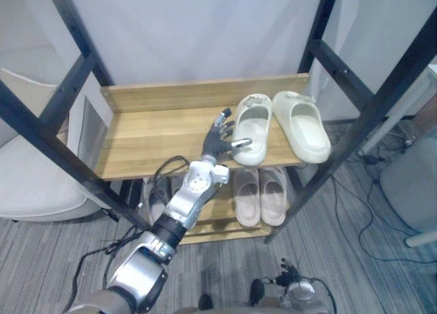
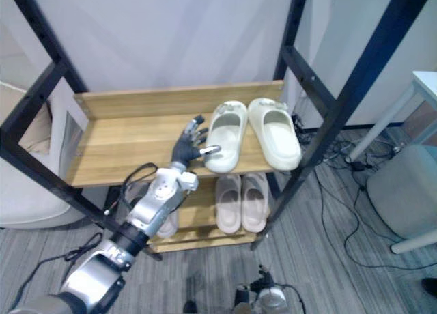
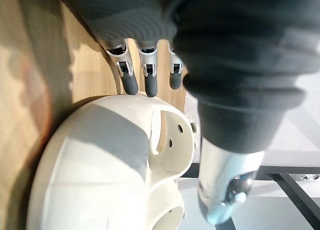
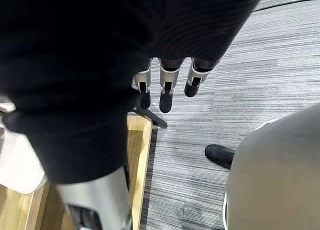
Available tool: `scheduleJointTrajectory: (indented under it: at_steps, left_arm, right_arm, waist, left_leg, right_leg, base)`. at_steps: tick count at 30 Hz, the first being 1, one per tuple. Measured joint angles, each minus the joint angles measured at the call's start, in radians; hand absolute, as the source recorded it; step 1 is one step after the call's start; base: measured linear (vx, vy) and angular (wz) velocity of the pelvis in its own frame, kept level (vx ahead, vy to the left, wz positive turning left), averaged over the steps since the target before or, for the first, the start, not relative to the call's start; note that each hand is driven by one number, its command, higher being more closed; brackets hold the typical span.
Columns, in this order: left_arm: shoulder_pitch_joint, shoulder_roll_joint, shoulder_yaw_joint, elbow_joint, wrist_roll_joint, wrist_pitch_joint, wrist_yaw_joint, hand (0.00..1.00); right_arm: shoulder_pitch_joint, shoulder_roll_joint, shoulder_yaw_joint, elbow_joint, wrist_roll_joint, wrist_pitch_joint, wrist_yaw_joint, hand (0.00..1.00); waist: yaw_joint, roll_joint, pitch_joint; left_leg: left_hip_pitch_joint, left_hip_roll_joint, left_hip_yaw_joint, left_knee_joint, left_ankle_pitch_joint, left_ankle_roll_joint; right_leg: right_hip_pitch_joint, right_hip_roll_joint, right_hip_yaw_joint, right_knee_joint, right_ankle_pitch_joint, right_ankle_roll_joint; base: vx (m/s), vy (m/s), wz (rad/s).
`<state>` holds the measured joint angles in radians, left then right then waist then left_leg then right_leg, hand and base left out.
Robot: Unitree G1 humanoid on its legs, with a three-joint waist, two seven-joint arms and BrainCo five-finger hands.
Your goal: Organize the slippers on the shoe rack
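Observation:
A pair of cream slippers stands on the upper wooden shelf (image 1: 157, 136) of the black-framed rack, toes toward the back. My left hand (image 1: 220, 142) rests on that shelf against the outer side of the left cream slipper (image 1: 251, 130). Its fingers (image 3: 145, 77) are straight and its thumb touches the slipper (image 3: 110, 160); it is open. The right cream slipper (image 1: 302, 125) sits close beside its mate. A beige pair (image 1: 261, 194) lies on the lower shelf. My right hand (image 4: 165, 90) hangs low over the carpet, open, holding nothing.
The rack's black diagonal struts (image 1: 382, 95) cross both sides. A white cushioned seat (image 1: 34, 177) stands at the left, and a grey round stool (image 1: 410, 184) at the right. Cables trail over the grey carpet (image 1: 355, 232). A black shoe (image 4: 220, 155) shows on the floor.

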<state>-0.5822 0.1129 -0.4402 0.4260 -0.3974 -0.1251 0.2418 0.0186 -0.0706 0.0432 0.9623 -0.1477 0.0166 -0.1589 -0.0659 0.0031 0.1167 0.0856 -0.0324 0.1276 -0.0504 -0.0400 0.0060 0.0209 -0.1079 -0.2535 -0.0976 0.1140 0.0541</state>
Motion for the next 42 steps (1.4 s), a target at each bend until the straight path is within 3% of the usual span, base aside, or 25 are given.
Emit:
scheduleJointTrajectory:
  at_steps: [21, 34, 42]
  left_arm:
    - [0.02, -0.053, -0.073, -0.051, -0.116, 0.004, 0.036, 0.0]
    - [0.026, -0.053, -0.068, -0.051, -0.111, 0.008, 0.04, 0.0]
    - [0.028, -0.01, -0.028, -0.084, -0.018, 0.045, 0.004, 0.0]
  right_arm:
    - [-0.006, -0.002, 0.019, 0.01, 0.013, 0.003, -0.01, 0.0]
    - [-0.006, -0.008, 0.038, 0.011, 0.031, 0.003, -0.011, 0.0]
    - [-0.014, -0.008, 0.038, 0.011, 0.032, 0.003, -0.009, 0.0]
  waist:
    - [0.001, -0.001, 0.0]
    - [0.002, -0.001, 0.0]
    - [0.002, -0.001, 0.0]
  left_leg:
    - [0.007, 0.0, 0.0, 0.0, 0.0, 0.0]
    - [0.016, 0.002, 0.009, 0.0, -0.006, -0.005]
    - [0.019, 0.005, 0.015, 0.0, -0.006, -0.003]
  right_leg:
    - [0.008, 0.0, 0.003, 0.0, 0.0, 0.001]
    - [0.014, 0.003, 0.016, 0.0, 0.0, 0.001]
    - [0.013, 0.004, 0.013, 0.0, 0.0, 0.001]
  base:
    - [0.0, 0.0, 0.0]
    - [0.0, 0.0, -0.01]
    - [0.0, 0.0, -0.03]
